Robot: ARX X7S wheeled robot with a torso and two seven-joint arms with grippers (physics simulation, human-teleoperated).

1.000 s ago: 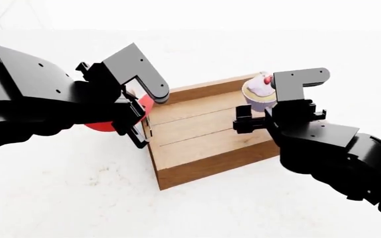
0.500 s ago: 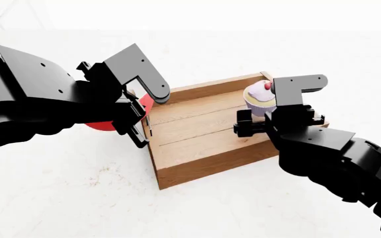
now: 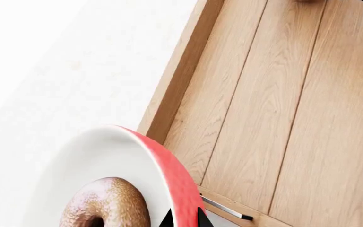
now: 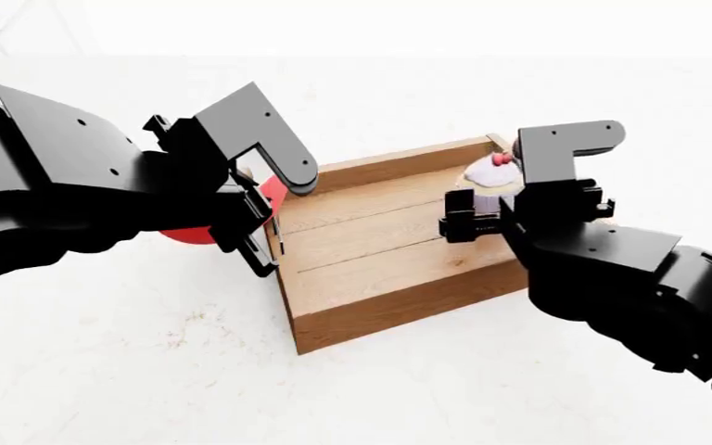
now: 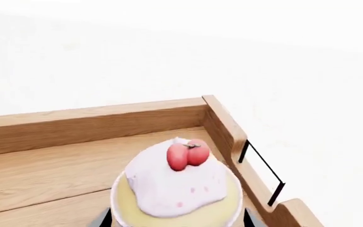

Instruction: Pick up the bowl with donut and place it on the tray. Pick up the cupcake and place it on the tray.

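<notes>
My left gripper (image 4: 270,199) is shut on the rim of the red bowl (image 4: 183,235) and holds it tilted, just outside the left short end of the wooden tray (image 4: 369,241). In the left wrist view the fingertips pinch the red rim (image 3: 168,170). The brown donut (image 3: 106,203) lies on the bowl's white inside. The cupcake (image 4: 489,181) stands in the tray's far right corner, also in the right wrist view (image 5: 175,184). My right gripper (image 4: 492,195) is open, one finger on each side of the cupcake with a narrow gap.
The tray's low walls (image 5: 93,125) and thin metal handles (image 3: 226,208) (image 5: 260,170) stand at its short ends. The tray floor (image 3: 282,118) left of the cupcake is bare wood. The white table (image 4: 146,371) lies all round the tray.
My right gripper brought the cupcake down into the tray's far right corner, then rose a little while the cupcake stayed put. The left arm and the bowl have not moved.
</notes>
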